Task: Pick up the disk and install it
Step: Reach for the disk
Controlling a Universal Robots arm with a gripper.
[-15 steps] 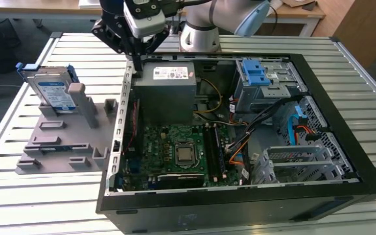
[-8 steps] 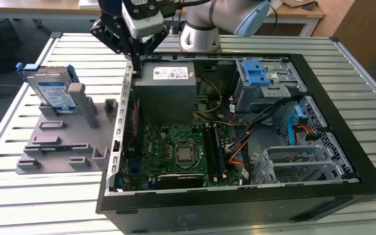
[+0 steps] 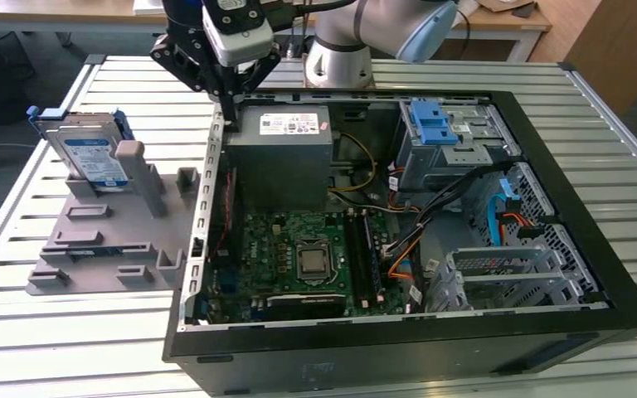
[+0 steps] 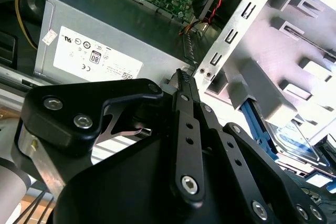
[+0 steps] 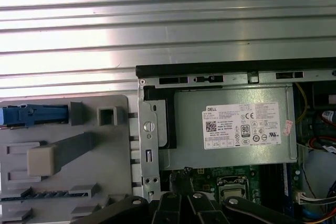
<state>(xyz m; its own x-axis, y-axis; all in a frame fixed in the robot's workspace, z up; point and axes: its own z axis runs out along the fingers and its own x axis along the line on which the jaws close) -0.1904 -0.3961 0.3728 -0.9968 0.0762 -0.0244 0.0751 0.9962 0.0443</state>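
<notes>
One open case (image 3: 407,347) flanks one holder (image 3: 97,236) bearing one upright disk (image 3: 89,153).

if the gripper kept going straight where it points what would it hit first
Likely the edge of the power supply box or the case wall beside it: the gripper points at the seam between them, and depth leaves it unclear which. The disk stands aside in its holder, off that line.

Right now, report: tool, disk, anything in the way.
Tool shut, empty, over case edge by power supply. Disk upright in grey holder, untouched, exterior view's left. Holder post stands beside disk.
</notes>
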